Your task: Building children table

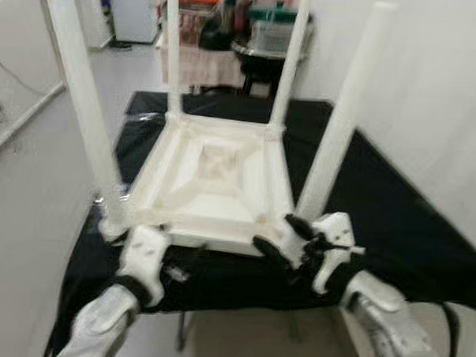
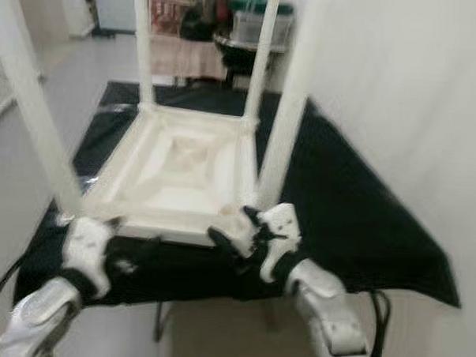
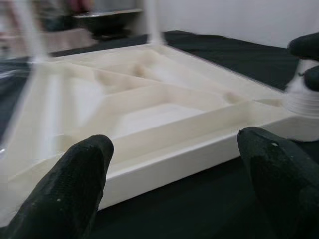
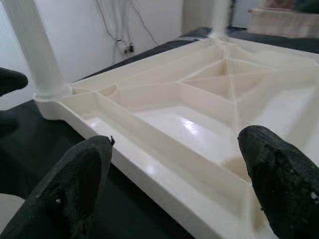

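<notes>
A white plastic children's table [image 1: 214,181] lies upside down on a black-covered table [image 1: 394,225], with its ribbed underside facing up. All its legs point upward, the near left leg [image 1: 83,101] and near right leg [image 1: 343,112] closest to me. My left gripper [image 3: 174,189] is open, just short of the front rim near the left corner. My right gripper [image 1: 285,238] is open at the front right corner, beside the near right leg. In the right wrist view the rim [image 4: 164,174] lies between its spread fingers [image 4: 70,189].
A white wall runs along the right side of the black cloth. Behind it stand a dark round table [image 1: 267,45] with containers and a cloth-covered stand [image 1: 199,62]. Grey floor [image 1: 32,177] lies to the left. The cloth's front edge is just below my grippers.
</notes>
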Robot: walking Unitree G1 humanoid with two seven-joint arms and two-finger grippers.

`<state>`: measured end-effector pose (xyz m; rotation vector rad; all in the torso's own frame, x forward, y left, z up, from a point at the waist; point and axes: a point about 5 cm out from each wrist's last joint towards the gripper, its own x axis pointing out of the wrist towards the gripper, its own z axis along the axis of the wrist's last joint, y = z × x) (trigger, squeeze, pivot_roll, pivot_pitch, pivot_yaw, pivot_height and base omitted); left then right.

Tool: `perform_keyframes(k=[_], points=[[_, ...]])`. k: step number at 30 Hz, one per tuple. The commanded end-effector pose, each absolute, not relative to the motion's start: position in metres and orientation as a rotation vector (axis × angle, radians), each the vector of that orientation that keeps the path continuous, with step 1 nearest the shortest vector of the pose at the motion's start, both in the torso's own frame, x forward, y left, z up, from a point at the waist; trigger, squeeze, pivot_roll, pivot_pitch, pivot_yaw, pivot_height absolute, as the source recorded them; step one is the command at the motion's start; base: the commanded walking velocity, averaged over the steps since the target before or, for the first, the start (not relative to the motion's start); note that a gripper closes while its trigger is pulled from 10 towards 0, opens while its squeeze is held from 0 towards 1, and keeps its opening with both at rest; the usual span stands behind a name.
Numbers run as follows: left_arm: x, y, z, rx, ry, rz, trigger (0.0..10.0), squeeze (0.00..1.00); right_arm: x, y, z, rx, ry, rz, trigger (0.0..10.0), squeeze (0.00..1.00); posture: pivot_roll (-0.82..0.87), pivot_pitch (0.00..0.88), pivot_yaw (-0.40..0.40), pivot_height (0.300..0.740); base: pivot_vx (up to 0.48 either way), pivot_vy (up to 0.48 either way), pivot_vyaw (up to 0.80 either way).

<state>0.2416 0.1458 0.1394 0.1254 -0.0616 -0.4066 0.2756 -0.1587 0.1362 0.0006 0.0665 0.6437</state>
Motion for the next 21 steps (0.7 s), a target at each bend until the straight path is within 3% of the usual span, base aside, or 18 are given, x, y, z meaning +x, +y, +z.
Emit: perform_keyframes(k=[1, 7, 10, 14, 17, 21], points=[[0.239, 0.147, 0.132, 0.138, -0.028, -0.420, 10.0, 0.00, 0.272, -0.162, 0.132, -0.007, 0.090, 0.670, 10.0, 0.00, 0.00, 0.000, -0.098, 0.740, 0.000, 0.000, 0.00], [0.238, 0.145, 0.131, 0.140, -0.021, -0.445, 10.0, 0.00, 0.267, -0.167, 0.135, -0.003, 0.095, 0.732, 10.0, 0.00, 0.00, 0.000, -0.098, 0.740, 0.000, 0.000, 0.00], [0.237, 0.144, 0.129, 0.153, -0.015, -0.474, 10.0, 0.00, 0.250, -0.157, 0.144, -0.097, 0.130, 0.962, 10.0, 0.00, 0.00, 0.000, -0.096, 0.740, 0.000, 0.000, 0.00], [0.236, 0.143, 0.128, 0.155, -0.015, -0.487, 10.0, 0.00, 0.241, -0.162, 0.144, -0.155, 0.220, 1.059, 10.0, 0.00, 0.00, 0.000, -0.099, 0.740, 0.000, 0.000, 0.00], [0.234, 0.139, 0.129, 0.152, -0.022, -0.548, 10.0, 0.00, 0.247, -0.196, 0.145, -0.270, 0.388, 1.000, 10.0, 0.00, -0.01, 0.000, -0.101, 0.740, 0.000, 0.000, 0.00], [0.231, 0.135, 0.130, 0.147, -0.034, -0.598, 10.0, 0.00, 0.258, -0.224, 0.154, -0.291, 0.452, 0.884, 10.0, 0.00, -0.01, 0.000, -0.103, 0.740, 0.000, 0.000, 0.00]])
